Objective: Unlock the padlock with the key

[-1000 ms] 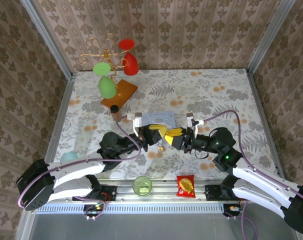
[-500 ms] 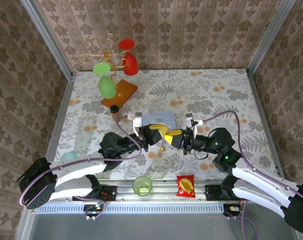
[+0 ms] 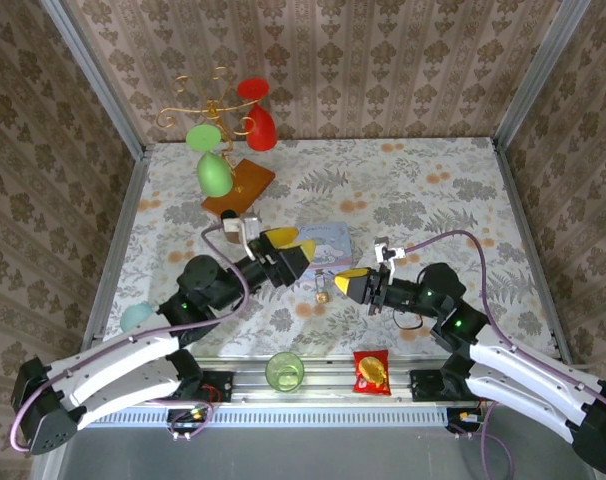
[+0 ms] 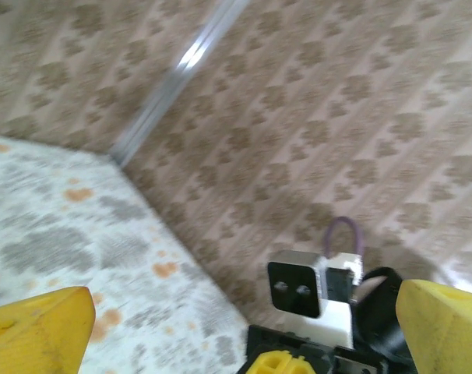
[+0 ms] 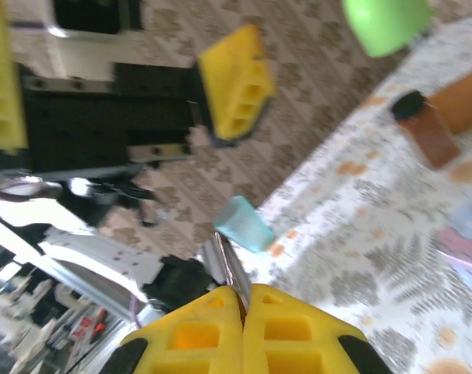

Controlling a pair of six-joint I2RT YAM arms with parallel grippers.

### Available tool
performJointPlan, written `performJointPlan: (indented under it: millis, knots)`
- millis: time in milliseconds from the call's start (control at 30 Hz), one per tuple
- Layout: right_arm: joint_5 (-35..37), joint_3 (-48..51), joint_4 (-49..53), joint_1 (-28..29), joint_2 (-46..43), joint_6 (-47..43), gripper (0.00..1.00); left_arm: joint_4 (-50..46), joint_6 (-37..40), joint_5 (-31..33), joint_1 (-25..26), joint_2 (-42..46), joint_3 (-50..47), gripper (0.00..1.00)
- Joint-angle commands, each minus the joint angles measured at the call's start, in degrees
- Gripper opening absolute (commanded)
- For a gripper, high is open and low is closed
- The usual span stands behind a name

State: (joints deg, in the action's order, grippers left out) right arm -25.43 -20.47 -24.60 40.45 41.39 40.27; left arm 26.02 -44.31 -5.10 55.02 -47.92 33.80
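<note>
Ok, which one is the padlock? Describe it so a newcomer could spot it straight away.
Start at the pastel tin in the middle of the floral table. Just on its near side, lying on the cloth, is the padlock. It is tiny and brass-gold, far smaller than the tin and nothing like the red snack packet at the near edge.

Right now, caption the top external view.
Open left gripper and right gripper, shut on the key, hover near the tiny padlock on the floral table.
</note>
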Motion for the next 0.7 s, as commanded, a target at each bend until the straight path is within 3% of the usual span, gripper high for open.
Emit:
performJointPlan:
  millis: [0,67,133,233,367,667]
  knots:
    - [8.11,-1.48,13.60,-1.96,-0.51,-0.37,0.00,-23.14,1.59,5.06,-0.07,-3.18,2.50,1.00]
    - [5.42,-1.13,14.98,-4.49,0.30,1.09,0.00,-21.44,0.04,2.32,-0.12,-6.66,1.18,0.99]
    - [0.85,1.77,9.14,-6.74,-0.36,3.63,0.00,-16.40,-1.13,0.91,0.61,-9.68,-1.13,0.95]
    - [-1.41,4.20,6.14,-7.48,-4.00,3.71,0.00,-12.43,-2.20,3.21,1.94,-10.79,-3.71,0.91]
    - [-6.46,6.08,3.11,-7.84,-9.17,2.03,0.00,-8.49,-5.31,5.33,2.07,-10.18,-8.03,0.79]
    - [-8.12,7.97,6.14,-7.83,-17.17,-2.30,0.00,-8.15,-4.91,8.62,4.40,-7.22,-11.64,0.77]
